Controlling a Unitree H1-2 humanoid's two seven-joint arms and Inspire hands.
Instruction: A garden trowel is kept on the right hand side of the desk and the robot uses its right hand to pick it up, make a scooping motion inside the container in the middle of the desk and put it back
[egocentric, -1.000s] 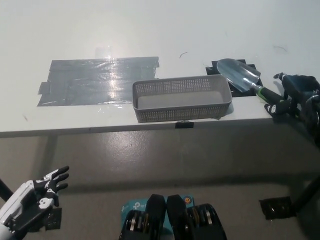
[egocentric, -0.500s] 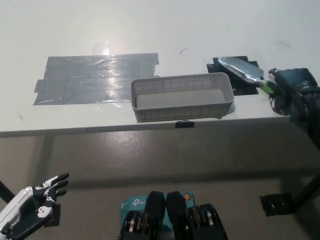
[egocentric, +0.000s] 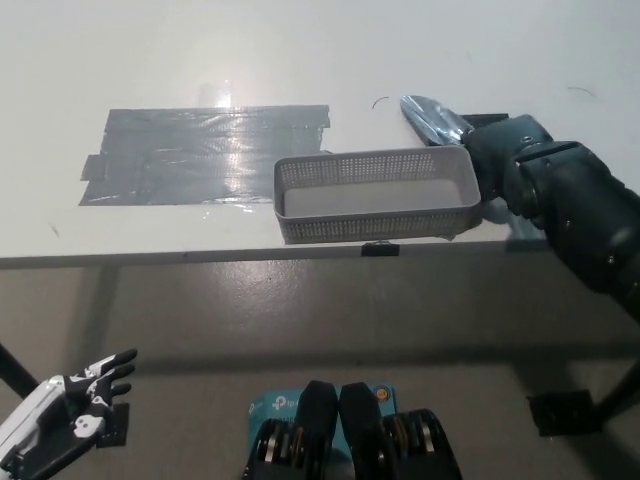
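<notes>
You have the trowel (egocentric: 430, 116) gripped in the right hand (egocentric: 497, 152), at 1 o'clock of the container (egocentric: 370, 222). Scooping and putting back are not yet done. The left hand (egocentric: 68, 415) rests open at 7 o'clock.

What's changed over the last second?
The right hand, shut on the trowel, has lifted it off the desk and carried it left; its blade now shows just beyond the far right corner of the basket. The basket, the grey tape patch and the open left hand, low at the left, stayed put.
</notes>
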